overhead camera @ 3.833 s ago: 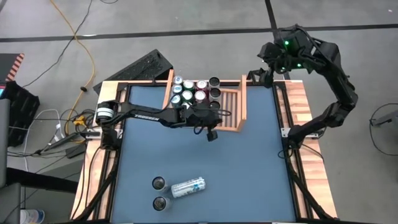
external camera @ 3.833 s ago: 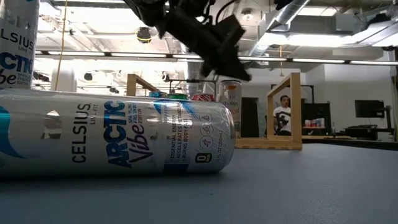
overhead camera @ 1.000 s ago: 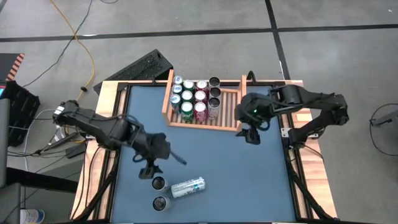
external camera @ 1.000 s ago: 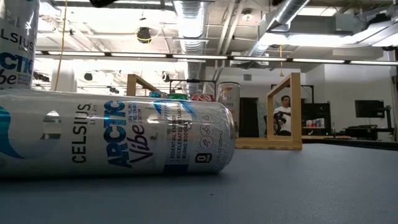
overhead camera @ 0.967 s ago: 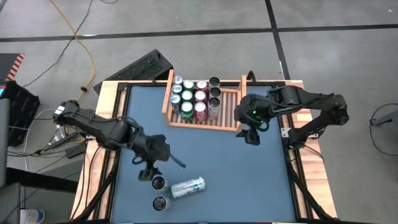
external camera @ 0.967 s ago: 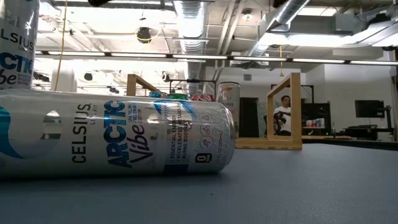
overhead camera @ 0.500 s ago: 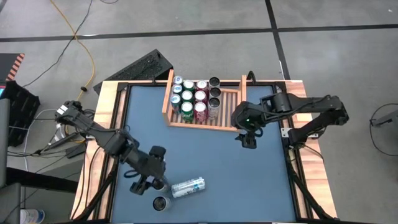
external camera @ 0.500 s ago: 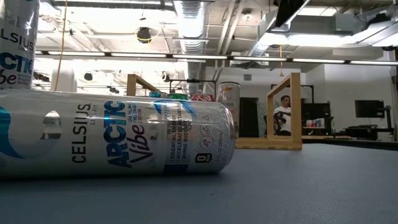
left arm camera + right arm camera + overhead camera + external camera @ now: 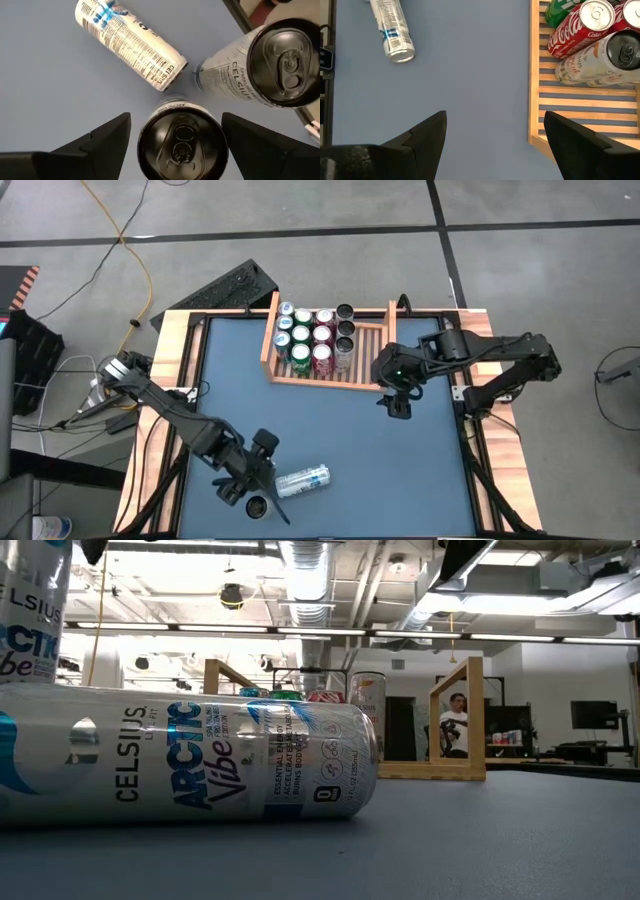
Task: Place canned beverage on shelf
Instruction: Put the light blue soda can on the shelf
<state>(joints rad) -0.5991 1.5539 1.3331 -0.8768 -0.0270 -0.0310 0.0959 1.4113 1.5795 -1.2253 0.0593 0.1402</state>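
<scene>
Left wrist view shows the left claw spread open directly above an upright Celsius can, one finger on either side and neither touching it. A second upright Celsius can stands just beside it, and a fallen Celsius can lies on its side on the blue desk nearby. Across the desk, the right claw hangs open, holding nothing, just off the front corner of the shelf, where cans fill the left rows.
</scene>
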